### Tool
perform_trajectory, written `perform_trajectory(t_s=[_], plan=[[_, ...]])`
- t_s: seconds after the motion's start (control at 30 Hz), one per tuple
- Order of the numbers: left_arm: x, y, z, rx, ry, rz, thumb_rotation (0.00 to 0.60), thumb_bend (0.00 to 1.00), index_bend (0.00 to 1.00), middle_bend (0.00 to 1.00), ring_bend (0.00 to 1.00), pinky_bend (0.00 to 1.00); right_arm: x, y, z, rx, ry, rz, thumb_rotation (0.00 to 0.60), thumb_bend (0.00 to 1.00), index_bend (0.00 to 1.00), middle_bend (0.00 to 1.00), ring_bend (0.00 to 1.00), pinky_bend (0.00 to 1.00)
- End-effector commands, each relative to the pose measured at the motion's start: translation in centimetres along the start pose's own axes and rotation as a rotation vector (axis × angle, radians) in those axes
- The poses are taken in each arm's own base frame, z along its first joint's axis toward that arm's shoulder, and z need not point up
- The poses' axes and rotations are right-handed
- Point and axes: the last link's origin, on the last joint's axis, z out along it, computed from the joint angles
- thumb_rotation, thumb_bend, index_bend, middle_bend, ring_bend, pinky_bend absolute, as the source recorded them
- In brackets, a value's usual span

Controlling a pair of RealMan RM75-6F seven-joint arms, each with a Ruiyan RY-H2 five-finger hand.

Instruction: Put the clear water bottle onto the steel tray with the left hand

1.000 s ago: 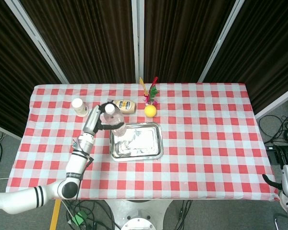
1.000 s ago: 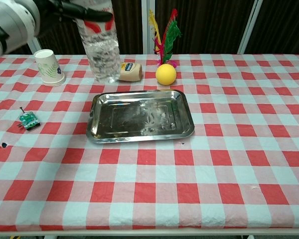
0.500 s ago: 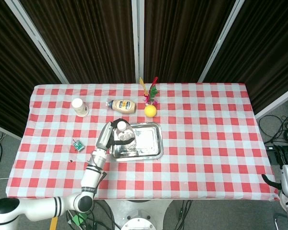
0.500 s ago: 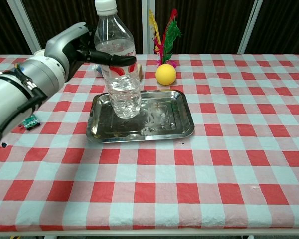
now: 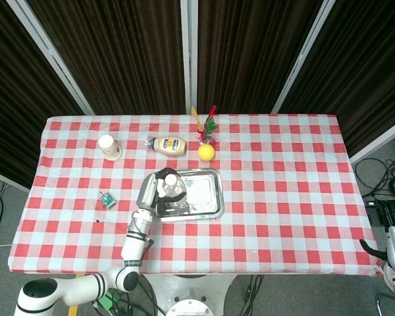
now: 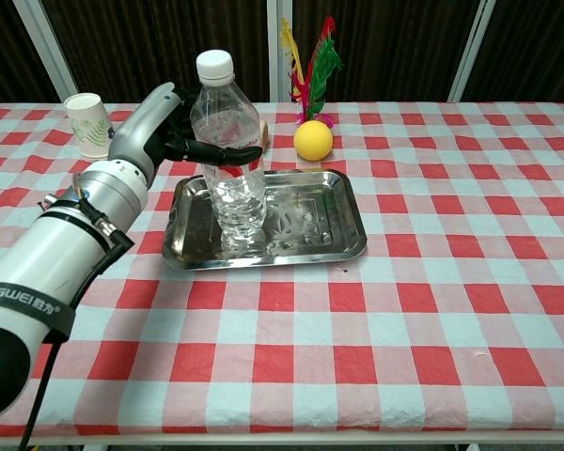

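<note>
Bottle (image 6: 230,150) upright on tray (image 6: 324,221), gripped by left hand (image 6: 174,132).

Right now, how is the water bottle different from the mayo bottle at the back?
The water bottle stands upright on the steel tray; the mayo bottle lies on its side on the tablecloth. The water bottle is clear with a white cap, and the left robot hand grips it; the mayo bottle is cream coloured and untouched. Both are bottles with labels.
</note>
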Motion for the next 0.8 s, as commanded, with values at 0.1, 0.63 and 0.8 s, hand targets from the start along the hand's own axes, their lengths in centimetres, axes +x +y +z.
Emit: perform_trajectory(t_s=[0.1,0.63,0.8], plan=[[-0.2,-0.3,-0.1,0.007,-0.032,-0.001,0.600,0.19,0.52,0.57,0.45,0.48,0.0,0.0,0.0,-0.001,-0.003,0.001,0.600,0.11,0.00,0.08,0.00,0.00],[1.4,1.8,0.4,-0.069,-0.022,-0.019,0.600,0.01,0.17,0.23,0.19,0.24,0.0,0.0,0.0,-0.004,-0.007,0.002,0.600,0.11,0.00,0.07,0.00,0.00],[4.3,3.9,0.7,-0.103,0.004,-0.001,0.600,0.00,0.16,0.22,0.18,0.22,0.0,0.1,0.0,-0.010,-0.006,0.005,0.600,0.11,0.00,0.07,0.00,0.00]])
